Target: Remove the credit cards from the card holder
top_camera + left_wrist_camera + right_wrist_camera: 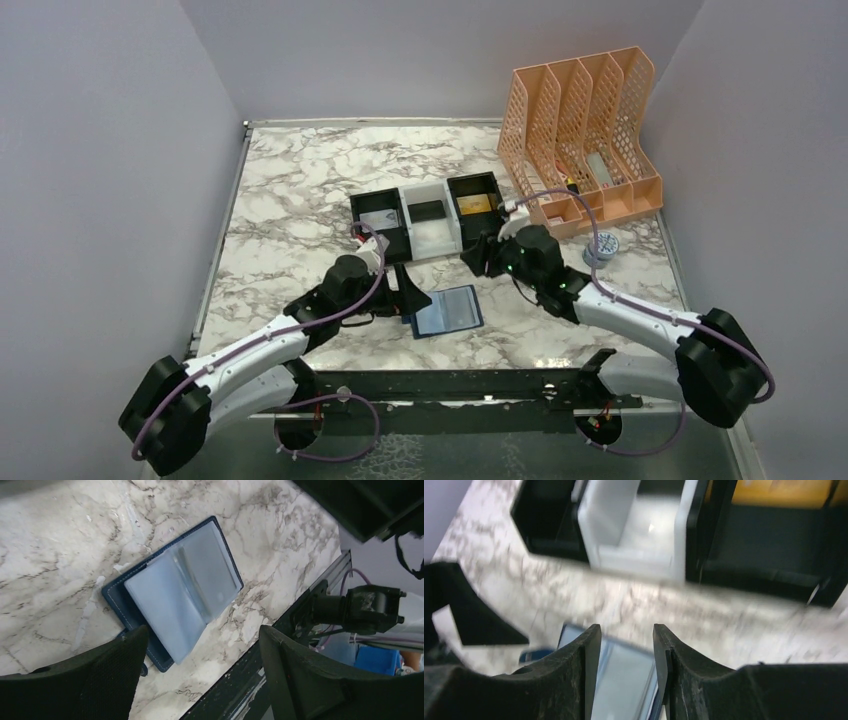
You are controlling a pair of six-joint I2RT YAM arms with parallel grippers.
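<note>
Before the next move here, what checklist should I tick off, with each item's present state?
1. Card holder lying open on the table: ok.
2. Its pockets empty: they look empty in the left wrist view, ok; a card tucked deeper, cannot tell.
3. Silver-grey card, dark card and gold card each in its own compartment of the tray: ok.
4. Left gripper open, holding nothing: ok.
5. Right gripper jaws apart, nothing between them: ok.
6. Right wrist view sharp: not ok, blurred.
</note>
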